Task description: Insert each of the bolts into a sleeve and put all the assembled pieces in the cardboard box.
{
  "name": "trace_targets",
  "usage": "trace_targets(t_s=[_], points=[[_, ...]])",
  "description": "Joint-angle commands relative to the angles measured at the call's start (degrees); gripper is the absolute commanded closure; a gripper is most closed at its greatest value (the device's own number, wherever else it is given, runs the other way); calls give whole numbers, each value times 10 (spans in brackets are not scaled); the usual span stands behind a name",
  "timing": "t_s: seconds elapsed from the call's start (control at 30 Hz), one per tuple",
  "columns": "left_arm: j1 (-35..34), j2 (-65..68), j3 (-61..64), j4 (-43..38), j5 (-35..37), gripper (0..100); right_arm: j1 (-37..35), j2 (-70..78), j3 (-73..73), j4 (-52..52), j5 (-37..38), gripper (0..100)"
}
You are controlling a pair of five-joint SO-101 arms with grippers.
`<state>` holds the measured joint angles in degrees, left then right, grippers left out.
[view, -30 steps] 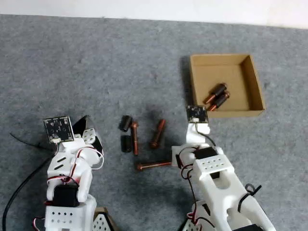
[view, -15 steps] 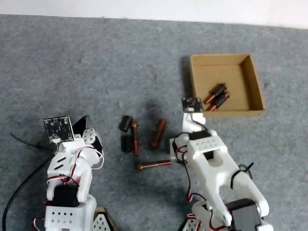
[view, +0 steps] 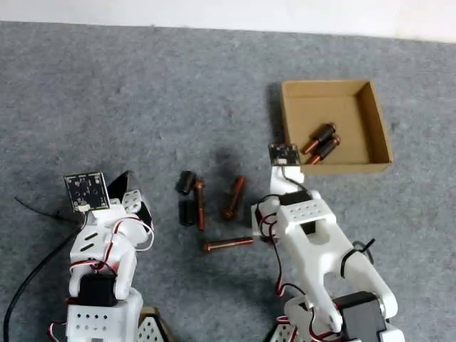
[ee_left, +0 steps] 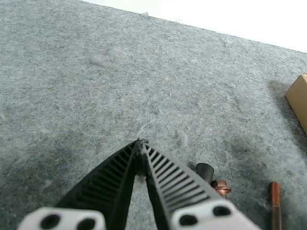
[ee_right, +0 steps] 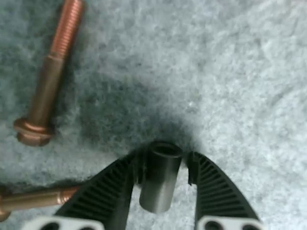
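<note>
High view, left gripper [view: 135,198] low on the grey carpet [view: 142,85] beside loose bolts [view: 199,204], right arm folded forward near the cardboard box [view: 382,132], left wrist view, jaws pressed together, empty, right wrist view, right gripper [ee_right: 163,162] open around a black sleeve [ee_right: 159,184], copper bolt [ee_right: 48,91] nearby.

The left arm [view: 107,246] and the right arm [view: 317,239] are both wearing white plastic shells, dotted with rows of small holes; black servo blocks [view: 96,291] are showing between the white links; thin red, black and white wires [view: 267,221] are looping past the joints; a dark square circuit board [view: 86,191] is sitting on each wrist; a black cable [view: 25,281] is trailing off the left arm's base; the left gripper [ee_left: 140,142] and the right gripper [ee_right: 164,160] are carrying black ribbed wedge-shaped fingers [ee_left: 112,179] on white mounts [ee_left: 62,221] with round screw holes.
</note>
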<state>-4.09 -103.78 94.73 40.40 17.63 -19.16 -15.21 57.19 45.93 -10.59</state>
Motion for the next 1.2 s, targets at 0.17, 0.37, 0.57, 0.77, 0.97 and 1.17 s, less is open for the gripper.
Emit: trace_targets(t_s=[0.17, 0.37, 0.57, 0.77, 0.97, 1.17], points=[[-3, -10, -2, -11, -10, 993, 5, 9, -14, 24, 5, 853], [-3, -10, -2, -11, -10, 993, 2, 9, -11, 24, 5, 853], [-4, -10, -2, -11, -10, 993, 2, 10, -9, 25, 5, 853], [-4, -10, -2, -11, -10, 993, 2, 10, -9, 25, 5, 854], [-4, -10, -2, -11, -10, 993, 1, 10, -9, 22, 55, 995], [-4, -10, -2, -11, -10, 993, 1, 8, -12, 24, 107, 994]])
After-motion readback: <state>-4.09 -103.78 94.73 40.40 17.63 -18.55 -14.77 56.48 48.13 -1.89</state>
